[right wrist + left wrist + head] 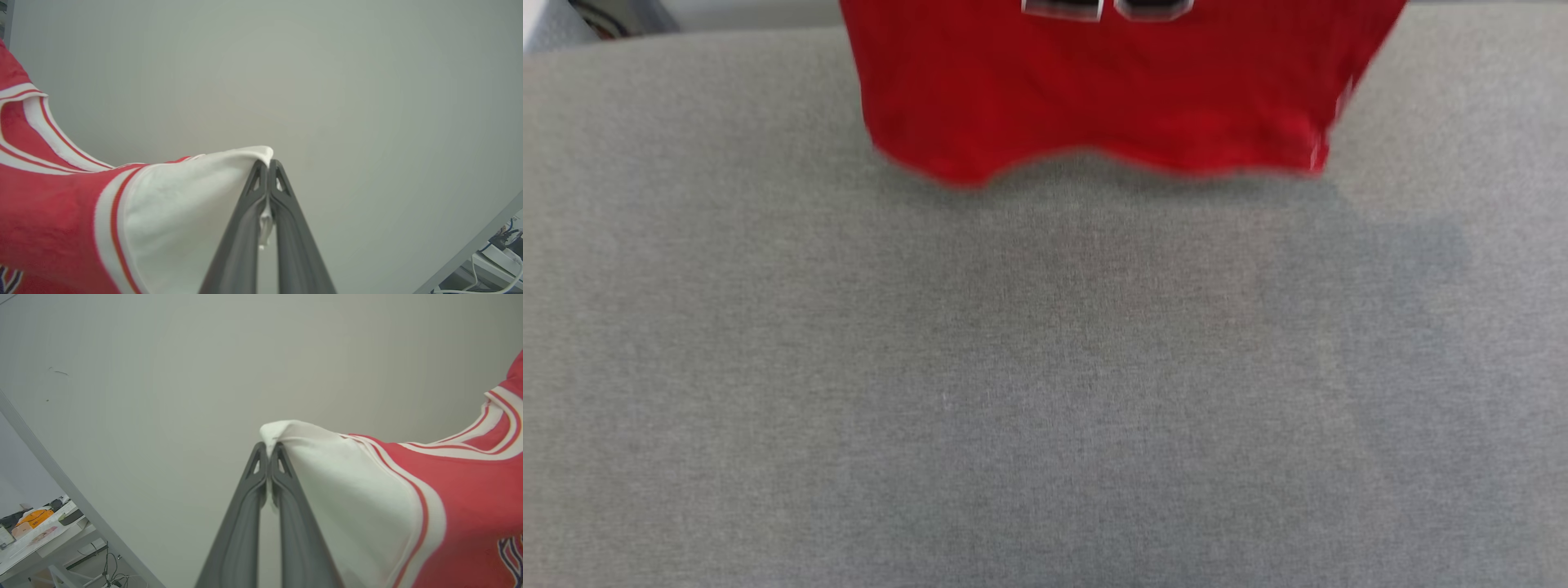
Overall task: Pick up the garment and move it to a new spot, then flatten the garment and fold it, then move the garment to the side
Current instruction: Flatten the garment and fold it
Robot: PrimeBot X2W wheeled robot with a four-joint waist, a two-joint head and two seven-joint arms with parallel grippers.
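A grey, cloth-covered tabletop (1045, 392) takes up most of my head view. Both wrist views look out at a plain pale wall (204, 375).

The garment (1094, 90) hangs in at the top of the head view. I get only its lower red body there, and it is smeared with blur. The top edge cuts off the upper part, leaving only the bottom of the black, white-outlined lettering (1107, 8). The wavy hem (1086, 159) is the nearest part to me, with a soft shadow on the cloth beneath it. I cannot tell whether the hem touches the tabletop or hangs just clear.

The shirt is stretched sideways between my two arms, with its printed front facing me. The collar end is up and the hem down, so its long axis runs from top to bottom.

The left gripper (268, 447) has its fingers pressed together, pinching the tip of one white sleeve (347, 477). The striped trim and the red body run off to the right of that view, and a scrap of dark print shows at the lower right corner. The right gripper (267, 163) is likewise closed on the other white sleeve (184, 196), with a bit of cloth poking down between its fingers. The striped collar (36, 122) curves away at the left.

A cluttered desk (36, 535) sits small in the lower left of the left wrist view. Some cables (498, 253) show at the lower right of the right wrist view, too small to read.
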